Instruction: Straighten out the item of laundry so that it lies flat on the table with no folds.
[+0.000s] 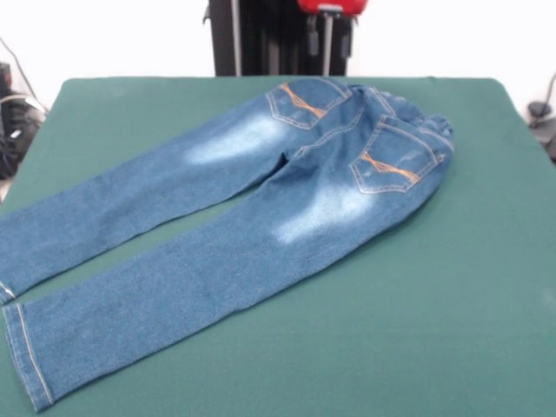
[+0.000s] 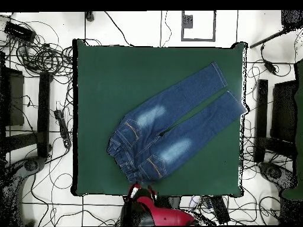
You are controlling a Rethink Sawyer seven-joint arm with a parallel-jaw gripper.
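Jeans point(image 1: 261, 204) lie spread pockets-up on the green counter point(image 1: 417, 313), waistband near the robot's edge, one hem reaching the side edge. Open felt lies all around. The claw point(image 1: 328, 30) sits drawn back, holding nothing; it's wide open. Overhead adds cables point(image 2: 35, 56) on the floor.

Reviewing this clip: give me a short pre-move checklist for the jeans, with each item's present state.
1. Jeans lie back-pockets-up, both legs extended: ok.
2. No folds left: not ok, the waistband looks bunched.
3. Whole garment on the table: not ok, one leg hem reaches the table's edge.
4. Legs apart, not crossed: ok.
5. Gripper clear of the cloth, drawn back above the table's far edge: ok.
6. Gripper open or shut: open.
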